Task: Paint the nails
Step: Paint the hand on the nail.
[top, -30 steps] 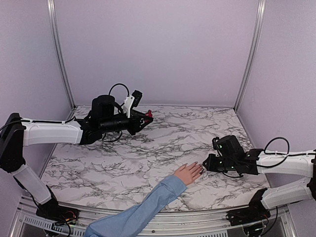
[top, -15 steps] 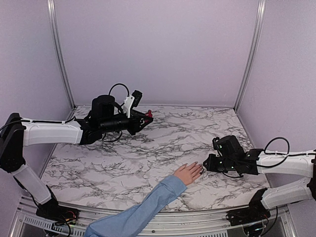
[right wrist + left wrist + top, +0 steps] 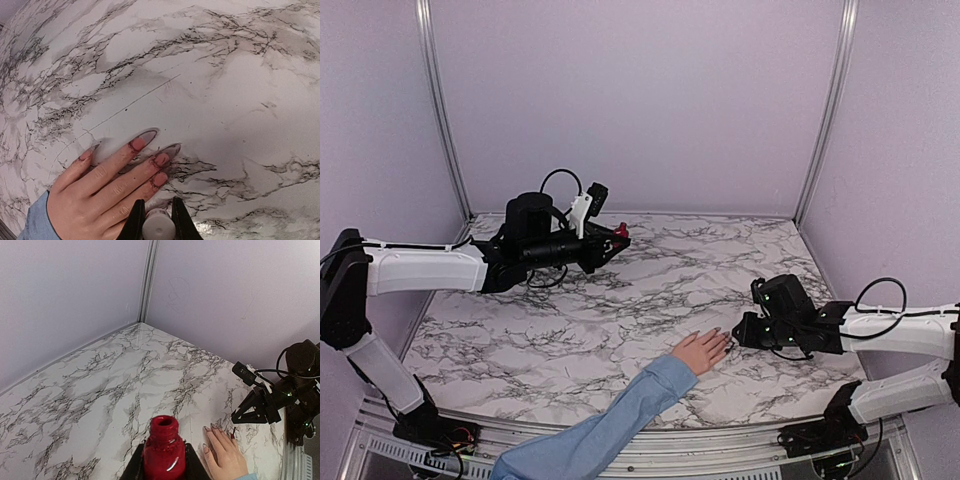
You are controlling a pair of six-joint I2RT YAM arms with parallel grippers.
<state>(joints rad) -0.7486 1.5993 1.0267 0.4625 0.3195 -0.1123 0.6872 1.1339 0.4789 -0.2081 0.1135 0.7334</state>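
Polish looks partly on, we judge. From above, our left hand (image 3: 616,238) holds the red bottle (image 3: 620,230) aloft over the desk's (image 3: 660,290) far-left part; our right hand (image 3: 738,333) meets the person's fingers (image 3: 718,343) near the near edge. Left wrist: the bottle stands uncapped, clamped between the jaws. Right wrist: the right hand is clenched on a white-topped brush (image 3: 158,226). The nails (image 3: 161,159) lie just ahead flat on the desk; three look red, one seems bare, and the thumb is in view.

a light-skinned hand (image 3: 100,192) is lying flat on the marble table (image 3: 225,75), its pinkish nails (image 3: 161,159) facing up. the right gripper (image 3: 157,215) is clamping a white cap (image 3: 158,226) just beside the hand.
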